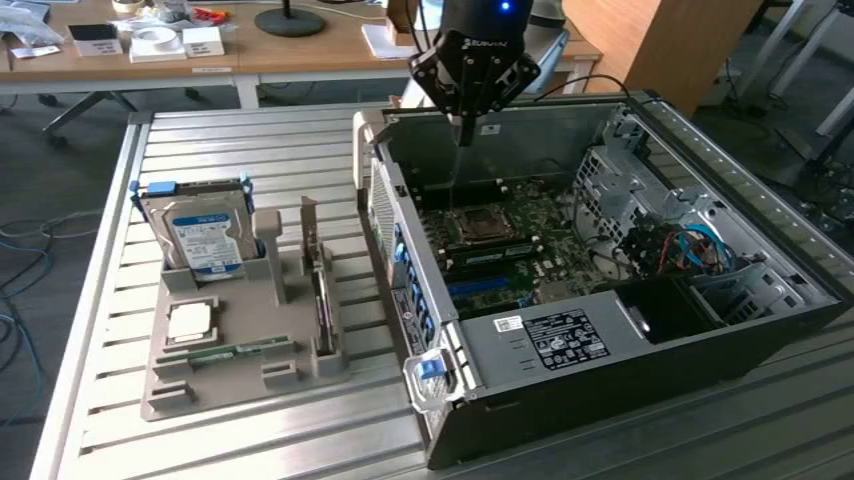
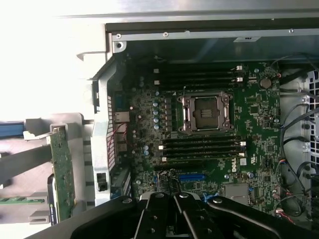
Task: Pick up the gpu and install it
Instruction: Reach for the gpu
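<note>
The gpu (image 1: pixel 320 300) stands on edge in a grey holder (image 1: pixel 227 385) on the slatted table, at the exterior view's left of the open computer case (image 1: pixel 627 340). Its pale bracket (image 1: pixel 310 222) points up at the far end. In the wrist view the gpu (image 2: pixel 62 172) appears as a thin green board edge beside the case wall. My gripper (image 1: pixel 463 128) hangs over the far end of the case, above the motherboard (image 1: pixel 527 225), well away from the gpu. Its fingers (image 2: pixel 185 206) are shut with nothing between them.
The holder also carries a silver hard drive (image 1: pixel 203 235), a processor chip (image 1: pixel 191 320) and a green memory stick (image 1: pixel 234 350). On the motherboard sit an empty processor socket (image 2: pixel 205 112) and a blue card slot (image 2: pixel 192 177). Cables (image 1: pixel 681 250) fill the case's right side.
</note>
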You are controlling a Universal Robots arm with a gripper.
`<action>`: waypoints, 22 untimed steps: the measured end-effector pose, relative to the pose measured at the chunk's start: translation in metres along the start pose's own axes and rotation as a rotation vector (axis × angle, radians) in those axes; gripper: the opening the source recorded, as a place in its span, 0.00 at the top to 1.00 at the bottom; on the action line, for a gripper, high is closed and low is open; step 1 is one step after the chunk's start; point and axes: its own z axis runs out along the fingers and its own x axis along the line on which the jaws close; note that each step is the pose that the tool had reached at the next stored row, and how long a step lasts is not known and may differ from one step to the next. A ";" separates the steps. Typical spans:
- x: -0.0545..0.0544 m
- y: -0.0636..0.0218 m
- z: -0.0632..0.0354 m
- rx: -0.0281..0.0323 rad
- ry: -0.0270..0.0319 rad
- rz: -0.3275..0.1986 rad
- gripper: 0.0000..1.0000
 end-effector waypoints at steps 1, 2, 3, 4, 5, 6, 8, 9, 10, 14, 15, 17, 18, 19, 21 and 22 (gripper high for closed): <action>0.001 -0.0001 0.0000 -0.0001 0.0000 0.000 0.89; 0.002 -0.0002 0.0000 -0.0001 0.0000 0.000 0.89; 0.004 -0.0003 0.0000 -0.0001 0.0000 0.000 0.89; 0.005 -0.0004 0.0000 -0.0001 0.0000 0.000 0.89; 0.007 -0.0005 -0.0001 -0.0001 -0.0001 0.000 0.89; 0.009 -0.0006 -0.0002 0.0000 0.0001 0.000 0.89; 0.012 -0.0009 -0.0002 -0.0002 0.0000 0.000 0.89; 0.013 -0.0010 -0.0002 -0.0001 0.0000 0.000 0.89; 0.015 -0.0011 -0.0002 -0.0001 0.0000 0.000 0.89; 0.021 -0.0016 -0.0004 -0.0001 0.0000 0.000 0.89; 0.023 -0.0017 -0.0004 -0.0002 -0.0001 0.000 0.89; 0.027 -0.0020 -0.0005 -0.0001 0.0000 0.000 0.89; 0.029 -0.0021 -0.0005 -0.0001 0.0000 0.000 0.89; 0.030 -0.0023 -0.0005 -0.0001 0.0000 0.000 0.89; 0.034 -0.0026 -0.0006 -0.0001 0.0000 0.000 0.89; 0.036 -0.0027 -0.0006 -0.0001 0.0000 0.000 0.89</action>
